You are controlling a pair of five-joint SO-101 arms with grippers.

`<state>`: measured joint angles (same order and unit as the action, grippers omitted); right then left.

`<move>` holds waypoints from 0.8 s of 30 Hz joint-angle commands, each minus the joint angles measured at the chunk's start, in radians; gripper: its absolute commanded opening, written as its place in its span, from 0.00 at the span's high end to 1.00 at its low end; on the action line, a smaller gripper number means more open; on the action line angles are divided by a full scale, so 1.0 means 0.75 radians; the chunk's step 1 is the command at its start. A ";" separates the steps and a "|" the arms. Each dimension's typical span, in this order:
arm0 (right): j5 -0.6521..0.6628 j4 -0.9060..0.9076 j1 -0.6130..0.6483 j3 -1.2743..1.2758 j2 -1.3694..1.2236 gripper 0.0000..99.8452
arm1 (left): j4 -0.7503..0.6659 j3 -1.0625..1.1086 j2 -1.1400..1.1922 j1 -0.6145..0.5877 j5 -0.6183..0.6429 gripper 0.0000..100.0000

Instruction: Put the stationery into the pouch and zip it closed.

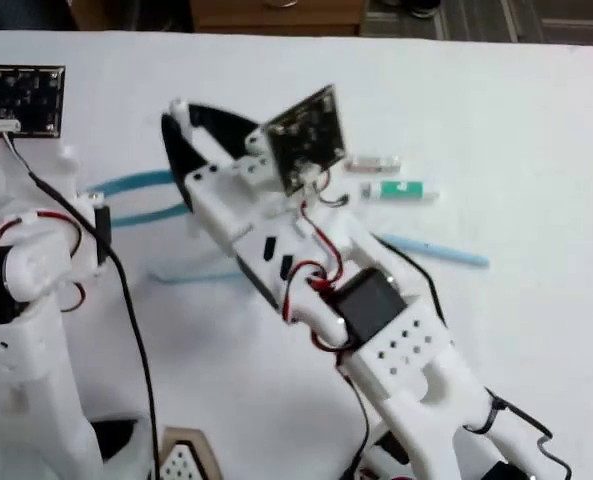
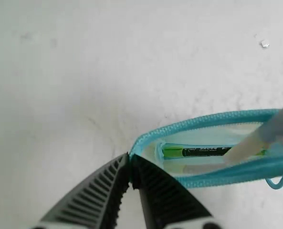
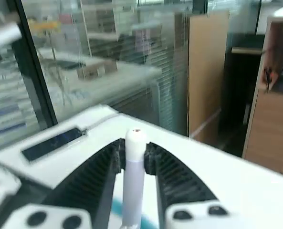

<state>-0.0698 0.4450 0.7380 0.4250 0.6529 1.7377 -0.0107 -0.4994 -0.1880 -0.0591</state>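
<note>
Firstly, the white table (image 1: 526, 120) takes up nearly all of the high view, and both arms stand on it. The right arm (image 1: 396, 340) is the biggest thing: it stretches from the near right corner across the middle toward the pouch. The left arm (image 1: 26, 330) stands at the left side, just beside the pouch. The pouch (image 1: 131, 185) is clear with a teal zipper and lies flat on the table between the two arms. In the left wrist view its mouth (image 2: 213, 119) is open. The left gripper (image 2: 130, 164) is closed narrow, and its tips pinch the end corner of the pouch where the zipper begins. The right gripper (image 3: 133, 145) is over the pouch and holds a white pen (image 3: 133, 181) tightly between its two black fingers. The lower end of this pen (image 2: 260, 136) reaches down into the open mouth of the pouch. A green marker (image 2: 203, 151) lies inside the pouch along its length. Three more things lie on the table to the right, well apart from the pouch: a blue pen (image 1: 436, 250), a green and white stick (image 1: 401, 190) and, just beside it, a small pale stick (image 1: 373, 163).
</note>
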 commanded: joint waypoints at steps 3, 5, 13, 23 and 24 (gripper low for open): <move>-0.014 0.353 0.050 -0.110 0.003 0.57 | 0.000 0.092 0.109 0.019 -0.008 0.98; -0.014 0.484 0.060 -0.213 0.001 0.46 | -0.014 0.098 0.109 0.019 -0.008 0.98; -0.006 0.627 -0.157 -0.548 -0.013 0.59 | -0.014 0.094 0.109 0.021 -0.008 0.98; 0.426 1.087 -0.682 -0.428 -0.361 0.59 | -0.014 0.098 0.109 0.021 -0.008 0.98; 0.544 1.149 -0.711 -0.417 -0.410 0.59 | -0.014 0.098 0.109 0.021 -0.008 0.98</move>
<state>0.1082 1.1891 0.2654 0.1043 0.4227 1.7192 -0.0107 -0.4979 -0.1880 -0.0591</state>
